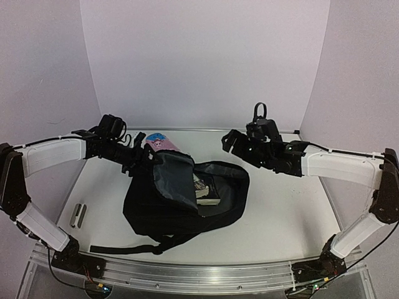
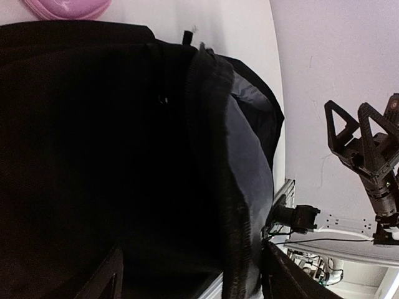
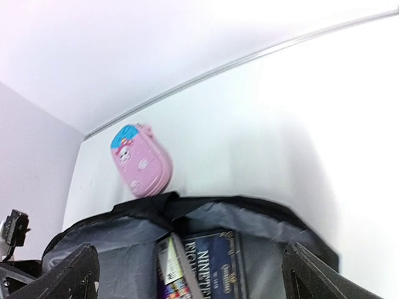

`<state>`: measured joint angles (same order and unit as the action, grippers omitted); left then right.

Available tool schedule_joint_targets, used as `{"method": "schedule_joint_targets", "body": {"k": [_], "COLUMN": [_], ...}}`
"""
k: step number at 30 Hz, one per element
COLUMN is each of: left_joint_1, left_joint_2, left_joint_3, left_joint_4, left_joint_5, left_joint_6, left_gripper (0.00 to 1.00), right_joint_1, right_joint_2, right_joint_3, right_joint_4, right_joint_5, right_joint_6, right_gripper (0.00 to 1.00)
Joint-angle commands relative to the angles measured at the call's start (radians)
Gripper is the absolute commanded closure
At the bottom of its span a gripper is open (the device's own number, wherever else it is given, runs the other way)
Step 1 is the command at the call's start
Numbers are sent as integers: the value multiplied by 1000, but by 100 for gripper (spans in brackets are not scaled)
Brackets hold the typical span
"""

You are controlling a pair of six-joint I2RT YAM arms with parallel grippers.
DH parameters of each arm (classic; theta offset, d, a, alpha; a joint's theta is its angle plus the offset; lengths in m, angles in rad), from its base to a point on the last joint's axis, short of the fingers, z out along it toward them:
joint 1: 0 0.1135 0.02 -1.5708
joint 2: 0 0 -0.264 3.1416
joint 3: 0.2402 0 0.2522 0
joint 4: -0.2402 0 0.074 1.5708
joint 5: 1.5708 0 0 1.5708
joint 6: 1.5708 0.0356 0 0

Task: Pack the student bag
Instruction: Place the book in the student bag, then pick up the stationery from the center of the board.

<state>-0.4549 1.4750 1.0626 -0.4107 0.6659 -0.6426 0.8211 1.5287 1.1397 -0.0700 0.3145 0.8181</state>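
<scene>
Black fabric of the student bag (image 2: 93,156) fills nearly everything in front of my left gripper (image 2: 192,261). Its fingers (image 2: 106,277) stand apart on either side of the bag's flap edge, gripping nothing that I can see, and I cannot tell whether they touch the cloth. The bag lies in the middle of the table (image 1: 287,212) with its mouth open toward the right and its grey-lined flap (image 1: 171,180) folded up on the left side. Inside the mouth lie books (image 3: 215,268), one with a dark blue cover beside a brighter one. My right gripper (image 3: 191,249) hovers above and to the right of the bag's opening, jaws spread wide with nothing between them. At the bag's far edge, touching or just beside it, sits a pink pouch (image 3: 141,161) with a blue end. Left of the bag, well apart, lie two small grey bars (image 1: 78,215). A black strap (image 1: 124,248) trails along the bag's near side.
</scene>
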Motion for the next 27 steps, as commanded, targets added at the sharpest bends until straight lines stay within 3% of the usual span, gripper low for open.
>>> {"method": "schedule_joint_targets", "body": {"k": [1,8,16,27], "left_joint_1": [109,273,314,315], "left_joint_2": [-14,158,455,773], "left_joint_3": [74,110,241,491], "left_joint_4": [30,284,506,525], "left_joint_5": [-35,34,24,-21], "left_joint_6": [30,-114,-162,-182], "left_gripper": [14,11,20,31], "right_joint_1": [-20,-25,-25,-25], "right_joint_2": [-45,-25,-24,-35], "right_joint_3": [20,39,40,31], "right_joint_4": [-59,-62,-62,-62], "right_joint_5": [61,38,26,21], "right_joint_6": [-57,-55,-25,2], "right_gripper": [2,7,13,15]}}
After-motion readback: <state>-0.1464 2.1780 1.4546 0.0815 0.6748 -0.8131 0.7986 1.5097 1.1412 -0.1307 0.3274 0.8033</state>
